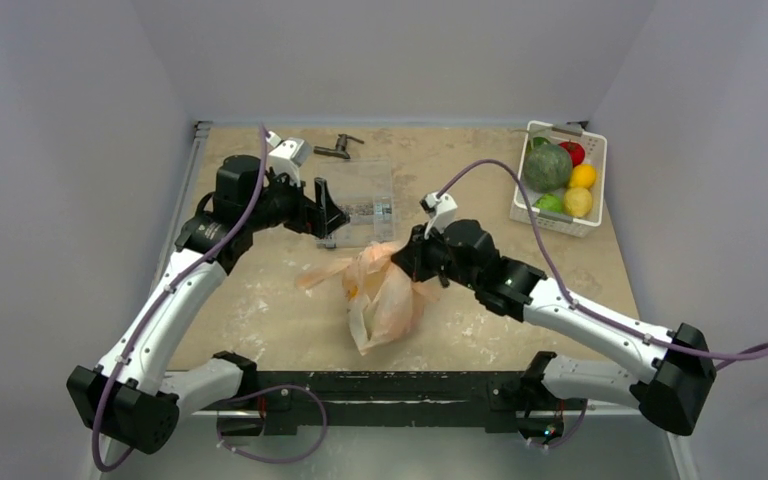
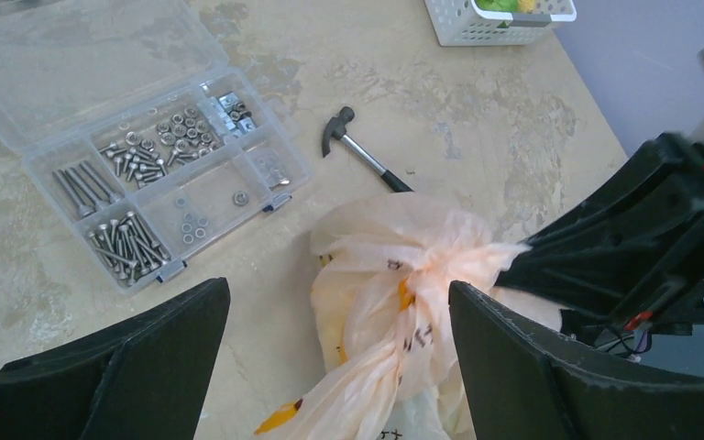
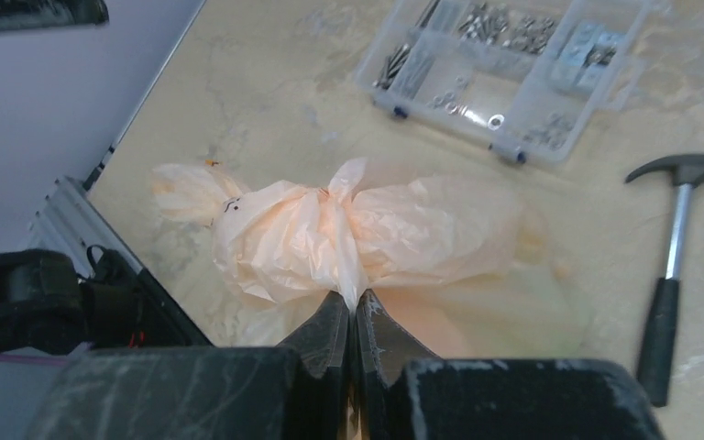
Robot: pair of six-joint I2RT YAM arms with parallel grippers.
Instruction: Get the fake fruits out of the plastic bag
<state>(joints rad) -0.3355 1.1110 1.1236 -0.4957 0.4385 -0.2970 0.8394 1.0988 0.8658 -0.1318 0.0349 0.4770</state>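
The peach-orange plastic bag (image 1: 385, 295) lies crumpled on the table in front of the arms, its handles tied in a knot. My right gripper (image 1: 407, 262) is shut on a pinch of the bag at the knot; the right wrist view shows its jaws (image 3: 356, 307) closed on the film of the bag (image 3: 330, 238). My left gripper (image 1: 335, 215) is open and empty and hovers over the bag's left side. The bag (image 2: 394, 275) shows between its spread fingers (image 2: 532, 367). The fake fruits are hidden inside the bag; only a faint orange-pink glow shows through it.
A clear parts box (image 1: 360, 205) with screws and nuts lies behind the bag, also in the left wrist view (image 2: 147, 174). A small hammer (image 1: 340, 147) lies near it. A white basket (image 1: 560, 222) at the far right holds a dark green vegetable, red and yellow pieces.
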